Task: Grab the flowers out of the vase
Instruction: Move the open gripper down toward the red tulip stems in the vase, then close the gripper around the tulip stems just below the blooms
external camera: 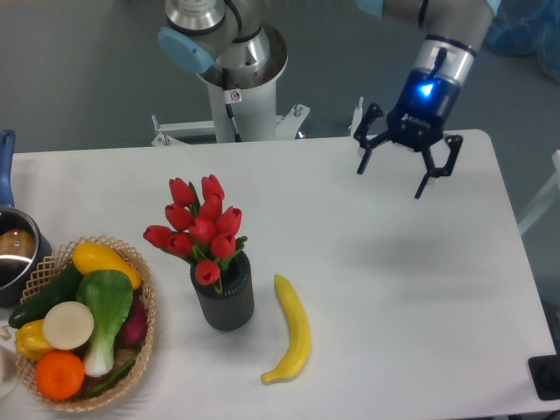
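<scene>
A bunch of red tulips, the flowers (200, 224), stands upright in a short dark ribbed vase (225, 302) left of the table's middle. The blooms rise well above the vase's mouth. My gripper (392, 181) hangs open above the back right part of the table, its black fingers spread wide with nothing between them. It is far to the right of the flowers and farther back, with a blue light glowing on its wrist.
A yellow banana (293, 330) lies just right of the vase. A woven basket (144, 325) of vegetables and fruit sits at the front left. A pot (16, 252) with a blue handle is at the left edge. The robot's base (238, 83) stands behind the table.
</scene>
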Motion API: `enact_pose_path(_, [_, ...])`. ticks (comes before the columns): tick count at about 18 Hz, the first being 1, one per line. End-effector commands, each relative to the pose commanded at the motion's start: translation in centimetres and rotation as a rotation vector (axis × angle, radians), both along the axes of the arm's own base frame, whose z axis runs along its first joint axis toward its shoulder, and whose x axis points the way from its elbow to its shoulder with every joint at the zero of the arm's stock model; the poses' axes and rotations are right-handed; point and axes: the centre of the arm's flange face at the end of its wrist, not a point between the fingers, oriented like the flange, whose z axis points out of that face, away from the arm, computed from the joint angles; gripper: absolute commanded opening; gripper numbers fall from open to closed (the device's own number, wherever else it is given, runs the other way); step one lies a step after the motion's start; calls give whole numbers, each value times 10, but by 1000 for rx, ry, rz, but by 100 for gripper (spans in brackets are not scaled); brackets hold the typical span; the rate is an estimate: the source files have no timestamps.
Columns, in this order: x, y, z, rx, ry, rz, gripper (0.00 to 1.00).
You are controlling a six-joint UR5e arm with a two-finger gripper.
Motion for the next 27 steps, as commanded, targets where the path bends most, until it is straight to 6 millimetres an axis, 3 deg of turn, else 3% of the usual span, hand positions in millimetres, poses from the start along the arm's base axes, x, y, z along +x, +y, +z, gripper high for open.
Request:
enact_pose_path(8, [28,48,-9,142,-34,-123,100])
enact_pose_path(14, [52,68,-48,216,27,-267,100])
enact_pose_path(21, [83,102,-58,238,-20,-341,100])
enact_pose_path(24, [98,123,-74,250,-57,-388,100])
enact_pose_path(27, [104,130,-73,250,-68,-399,100])
